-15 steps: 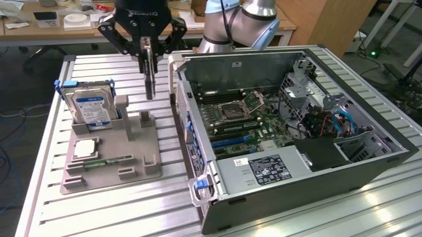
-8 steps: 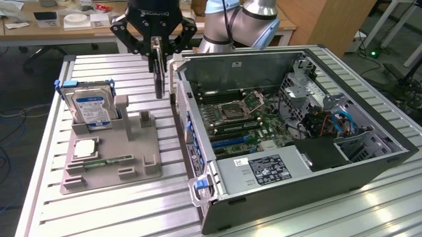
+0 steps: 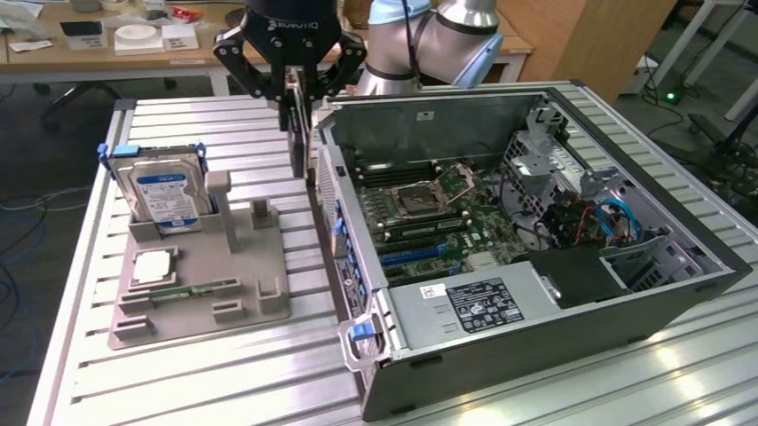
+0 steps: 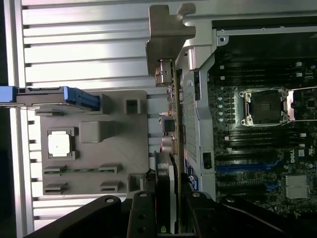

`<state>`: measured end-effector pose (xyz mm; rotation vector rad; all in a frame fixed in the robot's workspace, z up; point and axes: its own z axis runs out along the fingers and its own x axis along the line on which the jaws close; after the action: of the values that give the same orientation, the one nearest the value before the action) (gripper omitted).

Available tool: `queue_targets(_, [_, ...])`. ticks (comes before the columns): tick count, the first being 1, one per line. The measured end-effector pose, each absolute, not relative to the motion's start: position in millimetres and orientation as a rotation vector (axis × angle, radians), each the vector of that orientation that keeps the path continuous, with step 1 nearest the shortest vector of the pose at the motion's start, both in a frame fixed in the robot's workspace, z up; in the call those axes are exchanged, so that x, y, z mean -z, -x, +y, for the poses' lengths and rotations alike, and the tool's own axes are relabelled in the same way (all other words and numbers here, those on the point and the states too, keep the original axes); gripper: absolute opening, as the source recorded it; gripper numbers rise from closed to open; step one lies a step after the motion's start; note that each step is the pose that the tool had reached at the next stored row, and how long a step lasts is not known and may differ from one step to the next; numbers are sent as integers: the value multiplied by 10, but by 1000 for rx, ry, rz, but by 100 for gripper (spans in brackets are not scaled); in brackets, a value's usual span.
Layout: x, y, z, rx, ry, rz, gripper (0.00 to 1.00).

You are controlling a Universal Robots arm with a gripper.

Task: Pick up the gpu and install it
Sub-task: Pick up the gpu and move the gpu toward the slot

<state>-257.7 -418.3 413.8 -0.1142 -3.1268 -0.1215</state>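
Holding the gpu [image 3: 298, 146] upright, pinched in my gripper [image 3: 296, 93] just outside the computer case's [image 3: 533, 346] rear wall, I judge installing needs it lifted over and squared to the case's blue slots [image 3: 409, 255].

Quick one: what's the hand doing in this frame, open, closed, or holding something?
The hand is closed on the gpu, which hangs on edge beside the open computer case.
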Motion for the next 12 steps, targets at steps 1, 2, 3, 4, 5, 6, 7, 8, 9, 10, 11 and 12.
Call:
queue_targets(1, [-4138, 2572, -4183, 119, 114, -3127, 29])
queue_targets(2, [-4137, 2565, -4183, 119, 114, -3127, 29])
queue_targets(3, [-4137, 2549, -4183, 119, 115, -3127, 29])
queue_targets(4, [-4137, 2529, -4183, 119, 115, -3127, 29])
queue_targets(5, [-4136, 2508, -4183, 119, 115, -3127, 29])
queue_targets(6, [-4136, 2483, -4183, 119, 115, -3127, 29])
queue_targets(7, [-4136, 2458, -4183, 119, 115, -3127, 29])
queue_targets(8, [-4136, 2431, -4183, 119, 115, -3127, 29])
queue_targets(9, [-4135, 2403, -4183, 119, 115, -3127, 29])
queue_targets(10, [-4135, 2374, -4183, 119, 115, -3127, 29])
queue_targets(11, [-4135, 2347, -4183, 119, 115, -3127, 29])
queue_targets(12, [-4135, 2321, -4183, 119, 115, -3127, 29])
